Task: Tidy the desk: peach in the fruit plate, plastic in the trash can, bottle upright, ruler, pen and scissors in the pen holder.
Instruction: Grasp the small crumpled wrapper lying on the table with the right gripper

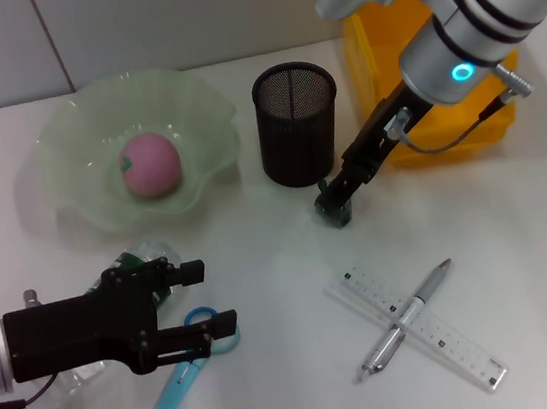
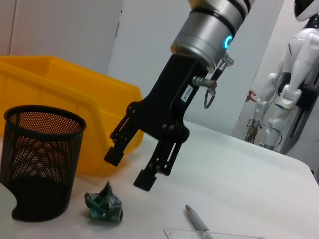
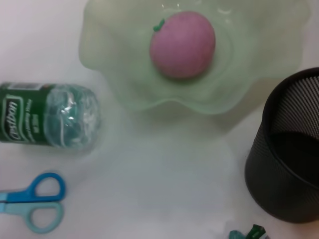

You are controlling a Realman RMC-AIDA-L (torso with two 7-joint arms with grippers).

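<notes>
At the lower left of the head view, nearest the camera, the left gripper [image 1: 215, 295] hangs with its fingers spread and nothing between them, above the scissors [image 1: 181, 368], which lie flat on the desk [image 1: 283, 274]. The bottle [image 1: 140, 260] lies on its side under that arm, mostly hidden there; the right wrist view shows its green label and clear body lying flat. At the lower right the pen [image 1: 406, 318] lies across the ruler [image 1: 417, 329], the two touching in an X.

Further up, at the centre, the right gripper [image 2: 128, 168] points down with its fingers apart and empty, poised just above a crumpled scrap of green plastic [image 2: 103, 203] that sits on the desk right beside the pen holder [image 1: 297, 123]. The step in hand appears to be picking up this scrap. To do it well, the fingers should come straight down on either side of the wad and stay off the mesh wall; the scrap is light and springy, so closing low, near the tabletop, would probably hold it better than pinching its top.

Behind, at the upper right, stands the trash can [image 1: 381, 59], close at hand for the drop. At the upper left the peach [image 1: 151, 164] already rests in the fruit plate [image 1: 64, 141].
</notes>
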